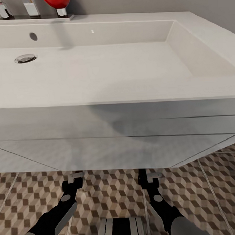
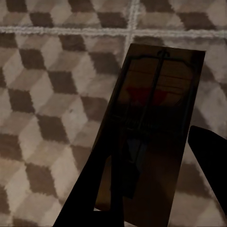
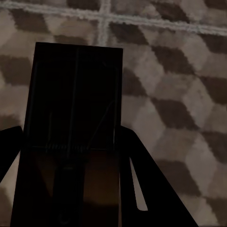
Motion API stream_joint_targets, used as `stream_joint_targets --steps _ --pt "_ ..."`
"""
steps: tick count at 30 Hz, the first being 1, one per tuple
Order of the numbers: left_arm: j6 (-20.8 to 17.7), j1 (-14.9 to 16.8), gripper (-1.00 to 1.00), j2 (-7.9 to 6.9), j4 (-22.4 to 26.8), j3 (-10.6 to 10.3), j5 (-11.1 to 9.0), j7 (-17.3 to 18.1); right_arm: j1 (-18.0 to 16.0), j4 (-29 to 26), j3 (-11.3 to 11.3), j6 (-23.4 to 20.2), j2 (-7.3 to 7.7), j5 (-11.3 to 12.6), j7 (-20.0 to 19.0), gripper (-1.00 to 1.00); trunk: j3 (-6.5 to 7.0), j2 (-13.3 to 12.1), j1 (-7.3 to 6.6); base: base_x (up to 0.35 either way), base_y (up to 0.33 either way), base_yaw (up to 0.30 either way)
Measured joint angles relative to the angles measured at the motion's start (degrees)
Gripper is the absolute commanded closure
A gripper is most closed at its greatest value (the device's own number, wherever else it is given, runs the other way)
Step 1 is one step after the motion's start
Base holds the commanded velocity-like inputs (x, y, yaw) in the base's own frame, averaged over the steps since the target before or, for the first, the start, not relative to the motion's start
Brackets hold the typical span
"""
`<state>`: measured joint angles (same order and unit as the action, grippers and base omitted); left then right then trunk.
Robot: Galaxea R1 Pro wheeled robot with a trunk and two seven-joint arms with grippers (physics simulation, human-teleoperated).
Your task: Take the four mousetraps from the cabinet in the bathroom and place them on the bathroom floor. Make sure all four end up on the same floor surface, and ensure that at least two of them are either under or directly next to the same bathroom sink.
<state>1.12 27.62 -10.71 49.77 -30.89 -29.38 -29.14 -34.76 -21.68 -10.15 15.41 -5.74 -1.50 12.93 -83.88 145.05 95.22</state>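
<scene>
Two mousetraps show, one in each wrist view. A dark-brown mousetrap (image 2: 156, 94) with thin wire parts sits between the fingers of my left gripper (image 2: 151, 156), which is shut on it just above the bathroom floor (image 2: 47, 94). My right gripper (image 3: 71, 137) is shut on a second mousetrap (image 3: 75, 85), over the same cube-pattern tiles (image 3: 179, 94). In the head view both grippers, left (image 1: 75, 178) and right (image 1: 146, 177), reach under the front edge of the white vanity (image 1: 115, 138) that carries the bathroom sink (image 1: 95, 70). The cabinet is in view.
Chrome tap parts (image 1: 31, 8) and a red object (image 1: 57, 1) stand at the basin's back edge, and a drain (image 1: 25, 58) lies at its left. Patterned floor (image 1: 110, 195) with pale grout lines spreads below the vanity. My base (image 1: 121, 228) is at the bottom.
</scene>
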Motion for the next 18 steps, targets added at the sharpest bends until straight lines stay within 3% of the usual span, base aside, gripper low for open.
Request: stream_joint_targets --steps 7,18 --pt "0.1 0.0 1.0 0.06 0.0 0.2 0.1 0.0 0.0 0.0 0.0 0.0 0.0 0.0 0.0 1.0 -1.55 0.1 0.18 0.0 0.0 0.0" --pt "0.0 0.0 1.0 0.23 0.2 0.8 -0.3 0.1 0.0 0.0 -0.6 -0.2 0.0 -0.1 0.0 1.0 -1.56 0.1 0.18 0.0 0.0 0.0"
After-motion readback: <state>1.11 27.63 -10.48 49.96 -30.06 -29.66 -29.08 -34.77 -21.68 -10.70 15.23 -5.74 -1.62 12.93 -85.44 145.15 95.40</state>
